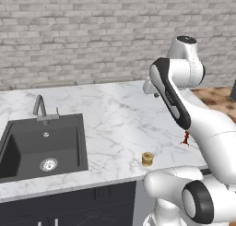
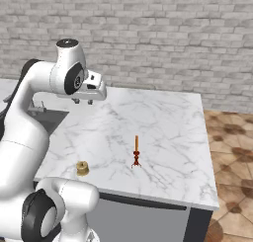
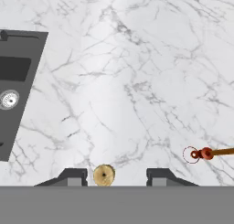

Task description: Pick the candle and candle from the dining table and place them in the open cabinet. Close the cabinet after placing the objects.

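hand view: squat candle (image 3: 103, 175) between spread fingertips (image 3: 73, 176), seemingly far below.

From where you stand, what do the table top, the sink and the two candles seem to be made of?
The dining table top looks like polished marble: white with grey veins. The sink looks matt black, maybe composite; its tap looks like grey metal. The short candle looks like tan wax. The tall candle is orange-brown on a dark red stand, perhaps metal.
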Motion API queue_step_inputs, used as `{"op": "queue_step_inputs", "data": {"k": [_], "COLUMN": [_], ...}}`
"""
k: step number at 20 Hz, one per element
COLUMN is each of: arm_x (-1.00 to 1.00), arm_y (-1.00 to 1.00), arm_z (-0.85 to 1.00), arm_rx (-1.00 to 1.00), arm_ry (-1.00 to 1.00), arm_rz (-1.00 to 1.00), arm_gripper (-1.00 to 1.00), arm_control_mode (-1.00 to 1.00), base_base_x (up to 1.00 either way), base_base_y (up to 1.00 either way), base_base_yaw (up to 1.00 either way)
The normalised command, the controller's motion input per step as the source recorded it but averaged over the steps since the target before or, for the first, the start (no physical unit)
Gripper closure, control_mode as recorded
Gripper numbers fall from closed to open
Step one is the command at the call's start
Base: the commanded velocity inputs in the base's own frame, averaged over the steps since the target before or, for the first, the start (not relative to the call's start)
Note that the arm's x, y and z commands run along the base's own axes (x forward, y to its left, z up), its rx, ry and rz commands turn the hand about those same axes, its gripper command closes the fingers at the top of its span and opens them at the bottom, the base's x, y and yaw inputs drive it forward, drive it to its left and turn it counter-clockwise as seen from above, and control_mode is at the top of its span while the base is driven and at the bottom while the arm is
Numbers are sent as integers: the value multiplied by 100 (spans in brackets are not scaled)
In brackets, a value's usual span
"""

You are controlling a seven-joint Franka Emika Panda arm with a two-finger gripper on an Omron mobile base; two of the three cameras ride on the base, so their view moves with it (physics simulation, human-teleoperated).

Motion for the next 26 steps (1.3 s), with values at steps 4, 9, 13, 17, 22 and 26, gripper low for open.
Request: {"op": "queue_step_inputs", "data": {"k": [4,9,13,17,22,26], "arm_x": [-2,-13,-19,-25,-28,-36], "arm_y": [-1,-13,-24,-33,-40,-48], "arm_z": [0,-3,-13,-23,-24,-25], "arm_rx": [0,3,4,4,6,7], "arm_ry": [-5,-5,0,-1,-3,-7], "arm_rz": [0,0,0,0,0,0], "arm_gripper": [-100,-100,-100,-100,-100,-100], "arm_control_mode": [-100,-100,-100,-100,-100,-100], "base_base_x": [0,0,0,0,0,0], "base_base_y": [0,0,0,0,0,0], "base_base_yaw": [0,0,0,0,0,0]}}
